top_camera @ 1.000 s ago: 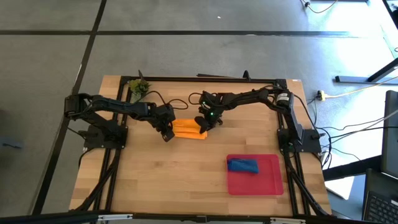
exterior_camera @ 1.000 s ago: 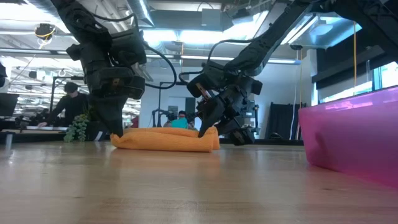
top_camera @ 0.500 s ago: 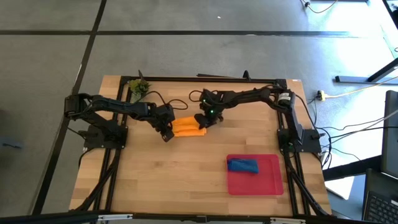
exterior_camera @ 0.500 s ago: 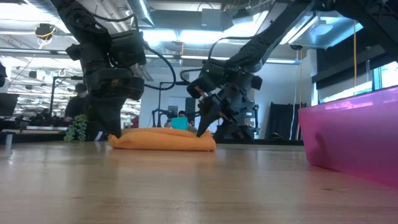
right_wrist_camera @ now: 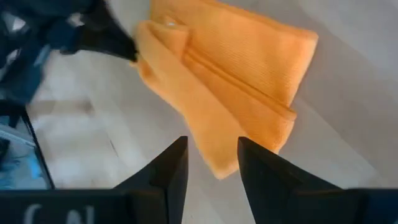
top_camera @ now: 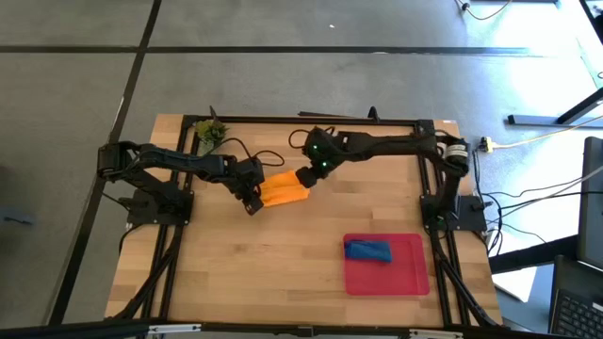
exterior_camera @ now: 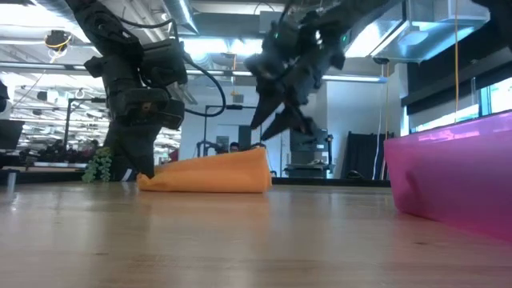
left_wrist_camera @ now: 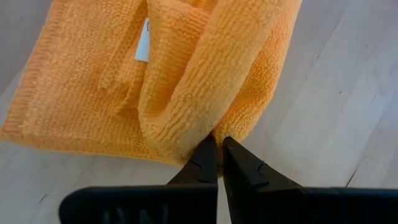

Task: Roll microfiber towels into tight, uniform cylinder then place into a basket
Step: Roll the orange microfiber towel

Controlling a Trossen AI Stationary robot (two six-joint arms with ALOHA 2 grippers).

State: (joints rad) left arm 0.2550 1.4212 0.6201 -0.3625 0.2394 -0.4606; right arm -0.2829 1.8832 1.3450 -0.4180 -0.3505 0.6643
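The soft, limp bright orange microfiber towel point(top_camera: 283, 191) lies loosely folded, well apart from the flat red tray point(top_camera: 411, 273). The left gripper point(left_wrist_camera: 214, 151), closed, pins one corner; the right gripper point(right_wrist_camera: 211, 163) hovers open above. It sags easily, so grip the folded edge.

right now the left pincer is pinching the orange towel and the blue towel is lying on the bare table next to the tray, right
Not quite. The left pincer does pinch the orange towel, but the blue towel lies inside the red tray, not on the bare table. The high view shows it.
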